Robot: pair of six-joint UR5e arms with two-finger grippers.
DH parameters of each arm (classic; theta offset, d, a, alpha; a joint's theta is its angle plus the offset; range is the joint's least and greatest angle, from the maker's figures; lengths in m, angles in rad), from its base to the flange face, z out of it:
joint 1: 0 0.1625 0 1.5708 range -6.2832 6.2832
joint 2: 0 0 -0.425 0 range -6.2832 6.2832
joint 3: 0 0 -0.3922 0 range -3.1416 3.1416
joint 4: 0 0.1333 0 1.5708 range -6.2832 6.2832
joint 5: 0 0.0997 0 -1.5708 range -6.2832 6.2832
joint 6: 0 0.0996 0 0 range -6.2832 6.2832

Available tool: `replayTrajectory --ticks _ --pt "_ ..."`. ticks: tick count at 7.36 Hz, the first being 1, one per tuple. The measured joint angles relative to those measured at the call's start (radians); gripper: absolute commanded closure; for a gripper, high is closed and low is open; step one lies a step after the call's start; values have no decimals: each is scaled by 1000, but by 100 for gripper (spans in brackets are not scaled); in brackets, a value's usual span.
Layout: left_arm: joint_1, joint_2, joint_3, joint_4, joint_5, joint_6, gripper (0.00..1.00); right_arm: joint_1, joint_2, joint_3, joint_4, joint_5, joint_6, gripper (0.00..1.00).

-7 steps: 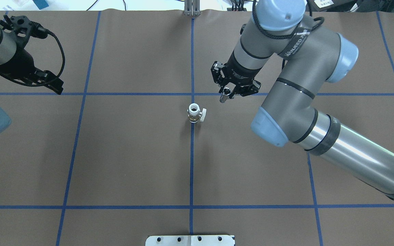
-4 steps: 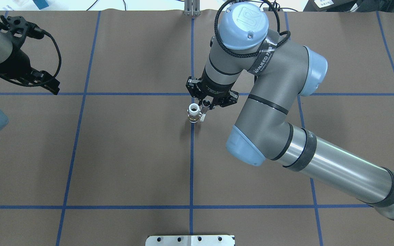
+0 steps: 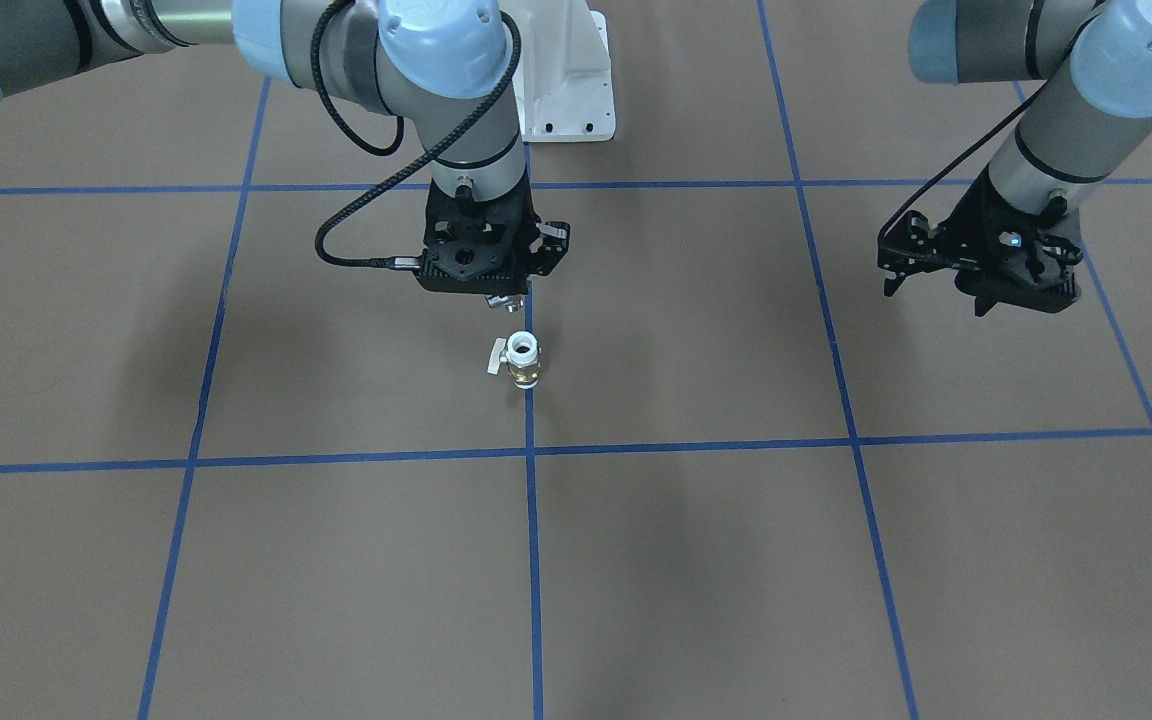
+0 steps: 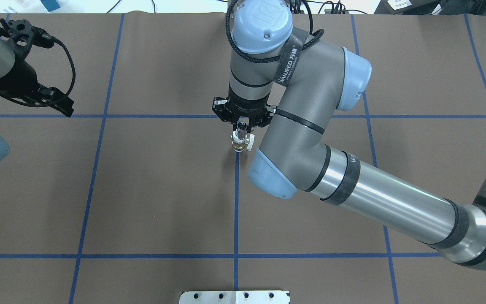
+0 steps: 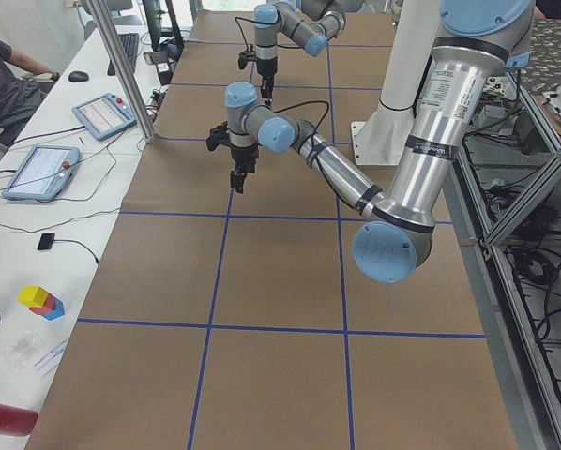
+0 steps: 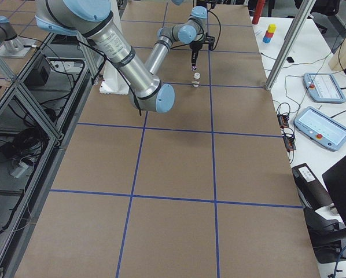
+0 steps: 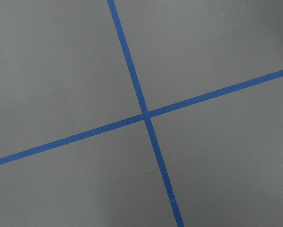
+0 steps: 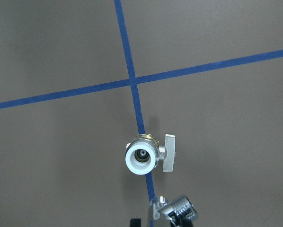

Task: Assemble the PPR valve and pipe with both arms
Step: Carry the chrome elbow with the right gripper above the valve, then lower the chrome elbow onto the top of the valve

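The valve (image 8: 142, 160) has a smooth white plastic ring and shiny brass metal. The pipe (image 8: 180, 210) is shiny metal. The counter (image 4: 141, 190) looks matt, like brown paper.

- The silver-grey tubular right arm (image 4: 302, 139) swings in from the right half of the table to the blue taped centre line (image 4: 236, 202).
- Its black two-finger right gripper (image 4: 242, 126), clamped on the short silvery-grey pipe stub (image 8: 181, 208), moves from beside the brass-and-white PPR valve (image 4: 239, 144) to just above it.
- In the overhead view it now covers the valve's white top ring.
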Motion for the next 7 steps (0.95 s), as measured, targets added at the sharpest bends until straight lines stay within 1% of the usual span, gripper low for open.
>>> replayTrajectory --ticks 3,7 --pt "0 0 0 0 0 0 0 0 26 -59 -1 -13 -46 100" --pt "1 0 0 0 0 -2 0 1 30 -86 6 -14 -71 100"
